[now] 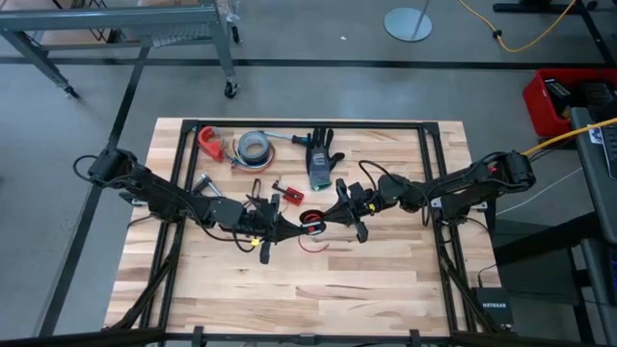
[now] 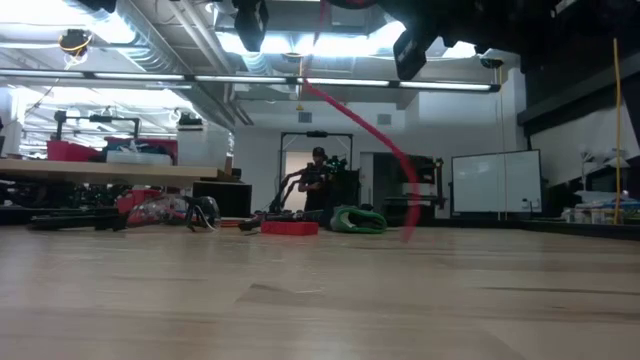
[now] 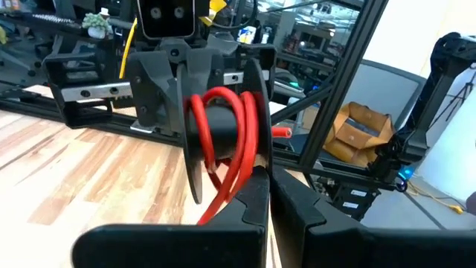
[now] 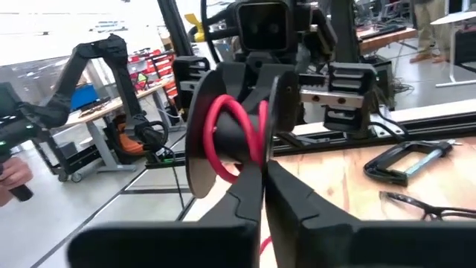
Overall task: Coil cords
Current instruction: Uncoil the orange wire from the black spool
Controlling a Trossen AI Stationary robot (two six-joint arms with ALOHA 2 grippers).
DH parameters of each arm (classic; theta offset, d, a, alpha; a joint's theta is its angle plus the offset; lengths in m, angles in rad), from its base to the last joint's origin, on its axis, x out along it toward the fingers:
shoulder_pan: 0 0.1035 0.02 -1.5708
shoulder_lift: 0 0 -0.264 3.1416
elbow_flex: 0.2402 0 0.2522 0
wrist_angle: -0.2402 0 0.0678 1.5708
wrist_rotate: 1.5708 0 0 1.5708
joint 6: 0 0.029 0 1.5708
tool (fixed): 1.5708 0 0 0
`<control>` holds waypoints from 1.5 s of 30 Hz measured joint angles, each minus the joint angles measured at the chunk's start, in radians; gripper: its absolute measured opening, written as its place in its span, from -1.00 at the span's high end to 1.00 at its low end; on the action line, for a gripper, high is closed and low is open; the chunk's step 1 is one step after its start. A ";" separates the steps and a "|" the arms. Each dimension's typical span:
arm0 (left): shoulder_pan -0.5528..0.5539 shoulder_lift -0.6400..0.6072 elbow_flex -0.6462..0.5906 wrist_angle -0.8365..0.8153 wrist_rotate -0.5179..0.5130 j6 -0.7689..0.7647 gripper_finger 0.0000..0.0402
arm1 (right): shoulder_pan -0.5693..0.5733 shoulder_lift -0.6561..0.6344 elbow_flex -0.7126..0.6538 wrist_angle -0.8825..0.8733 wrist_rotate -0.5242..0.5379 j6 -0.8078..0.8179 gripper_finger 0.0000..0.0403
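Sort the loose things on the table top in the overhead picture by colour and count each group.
Red: 2, the clamp, the small connector piece
Grey: 1, the tape roll
Green and black: 1, the glove
Black: 2, the C-clamp, the glasses
Mixed colours: 2, the screwdriver, the cable coil
Total: 8

A light wooden table in a black frame carries a red clamp, a grey tape roll, a dark glove and a small red-and-black connector.
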 joint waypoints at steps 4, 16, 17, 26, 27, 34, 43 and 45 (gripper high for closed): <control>0.001 0.000 0.000 -0.001 -0.001 -0.050 0.98 | 0.000 0.000 0.000 -0.003 -0.001 0.001 0.94; 0.001 -0.059 0.000 -0.134 -0.001 -0.156 0.86 | -0.001 -0.035 -0.001 -0.012 -0.023 0.001 0.98; 0.001 -0.072 0.000 -0.150 -0.002 -0.159 0.85 | -0.002 -0.043 -0.001 -0.011 -0.030 0.001 0.99; -0.001 -0.132 0.000 -0.227 -0.003 -0.206 0.85 | -0.051 -0.136 -0.001 -0.117 -0.030 -0.045 0.99; -0.001 -0.132 0.000 -0.241 -0.003 -0.211 0.85 | -0.058 -0.146 -0.001 -0.131 -0.030 -0.048 0.99; -0.001 -0.113 0.000 -0.310 -0.067 -0.145 0.84 | -0.080 -0.190 -0.001 -0.197 -0.030 -0.050 1.00; 0.009 -0.044 0.000 -0.286 -0.191 -0.073 0.84 | -0.079 -0.192 -0.001 -0.244 -0.030 -0.050 1.00; 0.013 -0.030 0.000 -0.285 -0.191 -0.094 0.84 | -0.079 -0.192 -0.001 -0.244 -0.030 -0.051 1.00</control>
